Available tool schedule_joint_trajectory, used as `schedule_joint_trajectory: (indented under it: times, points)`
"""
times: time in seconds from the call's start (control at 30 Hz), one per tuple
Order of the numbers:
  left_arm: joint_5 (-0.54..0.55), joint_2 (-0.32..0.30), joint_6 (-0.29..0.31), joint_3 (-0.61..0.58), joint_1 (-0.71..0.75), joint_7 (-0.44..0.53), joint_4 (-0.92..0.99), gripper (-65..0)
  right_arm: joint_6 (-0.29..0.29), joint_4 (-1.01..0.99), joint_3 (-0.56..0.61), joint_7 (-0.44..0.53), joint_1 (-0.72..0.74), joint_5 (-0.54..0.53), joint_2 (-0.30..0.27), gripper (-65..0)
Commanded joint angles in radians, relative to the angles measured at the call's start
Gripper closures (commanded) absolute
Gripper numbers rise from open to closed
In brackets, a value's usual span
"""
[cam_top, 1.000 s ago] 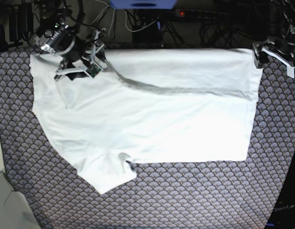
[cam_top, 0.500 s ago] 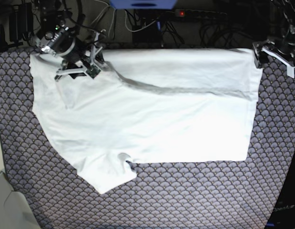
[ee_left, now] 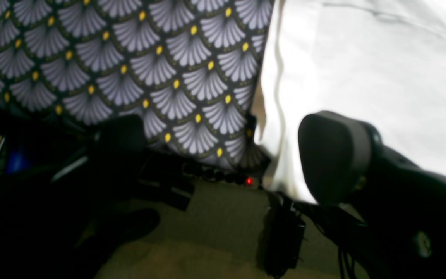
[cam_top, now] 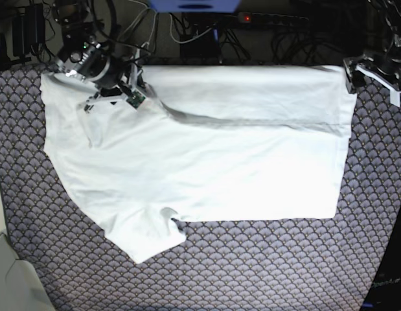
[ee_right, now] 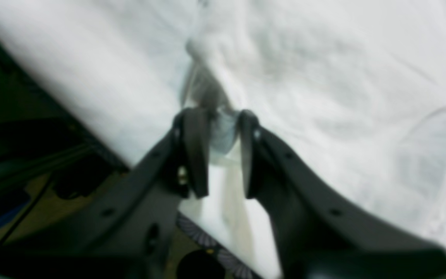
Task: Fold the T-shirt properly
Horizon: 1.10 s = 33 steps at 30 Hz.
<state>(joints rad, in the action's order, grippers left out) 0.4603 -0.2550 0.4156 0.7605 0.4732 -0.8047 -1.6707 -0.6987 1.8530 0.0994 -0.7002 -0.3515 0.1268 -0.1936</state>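
The white T-shirt [cam_top: 206, 155] lies spread flat on the patterned cloth, with a fold along its back edge and one sleeve pointing toward the front left. My right gripper [cam_top: 116, 96] sits at the shirt's back left part. In the right wrist view its fingers [ee_right: 196, 155] stand close together, shut on a small ridge of the T-shirt [ee_right: 323, 77]. My left gripper [cam_top: 375, 81] hovers at the shirt's back right corner. In the left wrist view the left gripper [ee_left: 223, 151] is wide open, one pad [ee_left: 331, 155] beside the T-shirt's edge [ee_left: 362, 58], nothing between its fingers.
A scallop-patterned cloth [cam_top: 252, 265] covers the table. Behind the back edge lie cables and a power strip with a red light [cam_top: 247, 18]. A blue object [cam_top: 194, 5] sits at the top. A grey surface [cam_top: 12, 278] shows at the front left corner.
My right gripper has closed its fingers on a fold of the shirt at the back left and shifted slightly. The left arm has not moved.
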Motion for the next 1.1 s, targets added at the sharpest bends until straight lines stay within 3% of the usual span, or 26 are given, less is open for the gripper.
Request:
schedule_joint_trajectory:
  times: [0.0, 0.07, 0.3, 0.63, 0.73, 0.87, 1.07]
  points:
    - [0.008, -0.016, 0.002, 0.009, 0.003, 0.015, -0.013, -65.0, 0.001, 0.015, -0.002, 0.017, 0.019, -0.008, -0.005, -6.0]
    - [0.008, -0.016, 0.002, 0.009, 0.005, 0.015, -0.013, -65.0, 0.001, 0.009, -0.005, 0.017, 0.025, -0.006, -0.005, -0.2]
    - [0.008, -0.014, 0.002, 0.009, 0.008, 0.015, -0.015, -65.0, 0.001, 0.009, 0.004, 0.017, 0.078, 0.098, 0.001, -1.5]
    - [0.012, -0.014, 0.002, 0.009, 0.008, 0.015, -0.019, -65.0, 0.001, 0.007, 0.194, 0.014, 0.274, 0.363, -0.002, -1.5]
    - [0.015, -0.014, 0.002, 0.009, 0.008, 0.015, -0.021, -65.0, 0.001, -0.039, 0.282, -0.026, 0.34, 0.459, 0.004, -1.5]
    - [0.016, -0.011, 0.002, 0.007, 0.008, 0.015, -0.022, -65.0, 0.001, -0.125, 0.383, -0.062, 0.429, 0.468, -0.002, -1.5]
    - [0.013, 0.004, 0.002, 0.007, 0.008, 0.015, -0.022, -65.0, 0.001, -0.217, 0.4, -0.063, 0.503, 0.468, -0.004, -1.9]
